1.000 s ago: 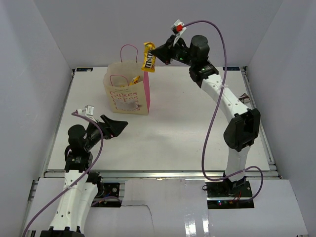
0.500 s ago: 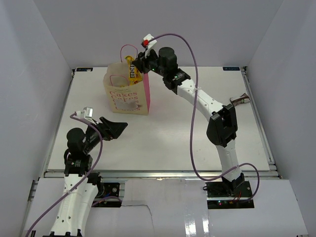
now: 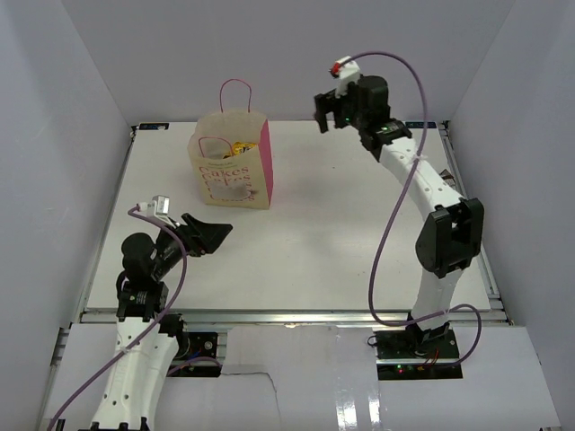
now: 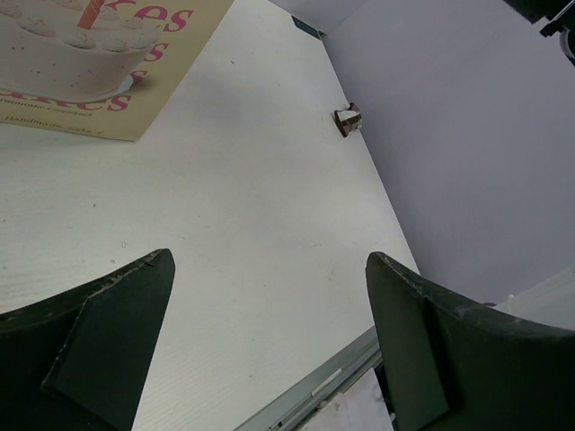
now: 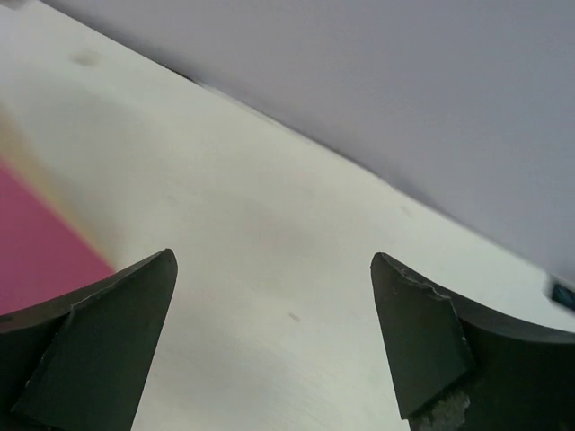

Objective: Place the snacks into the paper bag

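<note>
The bag stands upright at the far left of the table, and a yellow packet shows inside its open mouth. What else lies in the bag is hidden. The right gripper hangs high over the far edge, right of the bag and apart from it. Its wrist view shows the fingers spread with nothing between them, bare table below and the bag's pink side at lower left. The left gripper is well above the table at the near left, also spread and empty, pointing right across the table past the bag. Judging from this, the step in hand is the swing away from the bag after a drop, with the right arm free to fetch again. The only loose thing on the table is a small brown object at the right edge by the wall. It is too small to tell whether it is a snack. If it is, the next move calls for the right arm to swing right and down over it with fingers wide, then pinch it. If not, the packing looks finished.
</note>
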Controlling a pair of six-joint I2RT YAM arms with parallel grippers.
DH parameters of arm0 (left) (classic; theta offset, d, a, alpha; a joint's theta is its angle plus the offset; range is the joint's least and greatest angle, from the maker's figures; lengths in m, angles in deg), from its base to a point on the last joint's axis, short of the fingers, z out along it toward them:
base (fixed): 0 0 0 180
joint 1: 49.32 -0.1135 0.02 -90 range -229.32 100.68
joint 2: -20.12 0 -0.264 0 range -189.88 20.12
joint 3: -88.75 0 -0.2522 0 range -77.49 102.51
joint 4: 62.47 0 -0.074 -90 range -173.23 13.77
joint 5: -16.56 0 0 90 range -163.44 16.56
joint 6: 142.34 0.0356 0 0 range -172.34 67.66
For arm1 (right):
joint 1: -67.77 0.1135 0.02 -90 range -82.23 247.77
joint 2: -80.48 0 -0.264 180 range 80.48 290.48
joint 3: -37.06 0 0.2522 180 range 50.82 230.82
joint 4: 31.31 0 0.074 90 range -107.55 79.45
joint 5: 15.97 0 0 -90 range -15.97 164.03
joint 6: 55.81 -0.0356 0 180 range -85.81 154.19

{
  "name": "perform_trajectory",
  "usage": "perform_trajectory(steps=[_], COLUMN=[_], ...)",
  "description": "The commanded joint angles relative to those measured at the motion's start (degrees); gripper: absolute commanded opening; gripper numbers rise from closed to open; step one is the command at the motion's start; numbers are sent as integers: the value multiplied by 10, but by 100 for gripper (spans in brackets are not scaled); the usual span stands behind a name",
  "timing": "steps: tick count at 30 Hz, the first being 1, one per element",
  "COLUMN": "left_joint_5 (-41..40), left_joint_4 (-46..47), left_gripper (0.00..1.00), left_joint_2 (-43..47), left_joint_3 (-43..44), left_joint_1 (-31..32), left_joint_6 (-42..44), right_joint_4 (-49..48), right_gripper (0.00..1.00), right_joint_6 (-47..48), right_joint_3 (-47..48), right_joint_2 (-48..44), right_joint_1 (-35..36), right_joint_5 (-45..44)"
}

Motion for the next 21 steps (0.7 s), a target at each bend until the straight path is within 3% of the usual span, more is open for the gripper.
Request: perform_trajectory(steps=[1,4,6,9,16,21], left_joint_5=[8,14,19,24,35,32], left_joint_4=[15,37,60,99,137,140], left_gripper=[98,98,98,98,98,98], left_joint_2=[-21,-45,-62,-84,-129,-130], left_joint_3=[-3,-8,-15,-24,-20,-21], left_joint_1=[2,2,2,2,2,2], left_joint_6=[10,6,-3,-13,-26,-37], right_joint_4=[134,247,317,303,274,275], right_gripper=[95,96,96,97,95,96], right_joint_6=[43,-7,-75,-158,-299,-368], right_joint_3=[-67,-61,-61,-114,-89,-9], right_joint_2=[0,42,66,49,71,149], right_joint_1=[-96,-185,-250,-318,-338,-351], right_joint_5=[-98,-186,-190,-179,-262,-256])
